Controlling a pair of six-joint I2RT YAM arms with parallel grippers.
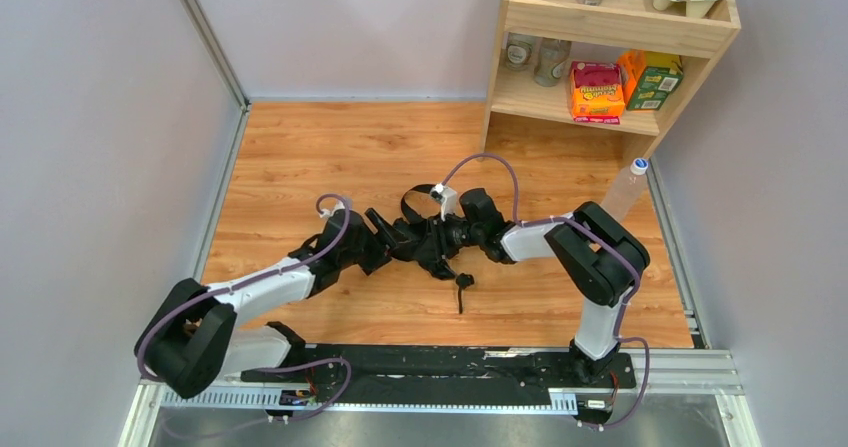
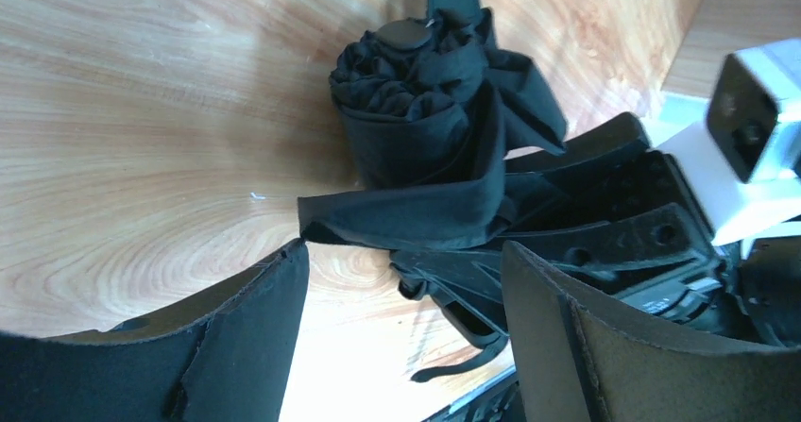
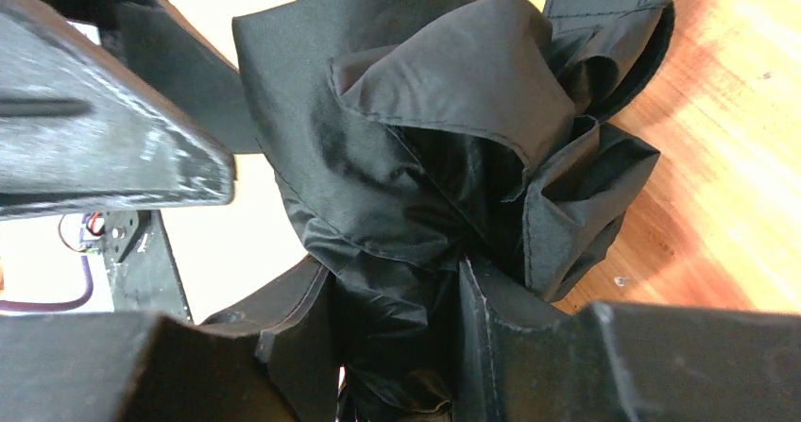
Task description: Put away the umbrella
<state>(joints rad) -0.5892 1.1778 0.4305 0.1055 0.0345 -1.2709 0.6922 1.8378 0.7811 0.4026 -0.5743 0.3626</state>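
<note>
A: Where is the umbrella (image 1: 428, 242)?
B: In the middle of the wooden desk (image 1: 300, 157), lying between the two arms. Its black fabric is loosely bunched (folds stick out on every side).
A: And the right gripper (image 1: 452, 235)?
B: Its jaws are clenched on the fabric, and the wrist view shows cloth squeezed between the fingers (image 3: 496, 328).
A: The left gripper (image 1: 385, 229)?
B: Released, with the jaws spread wide. The umbrella's rolled end sits just ahead of them, and a thin strap (image 1: 462, 285) trails toward the arm bases.
</note>
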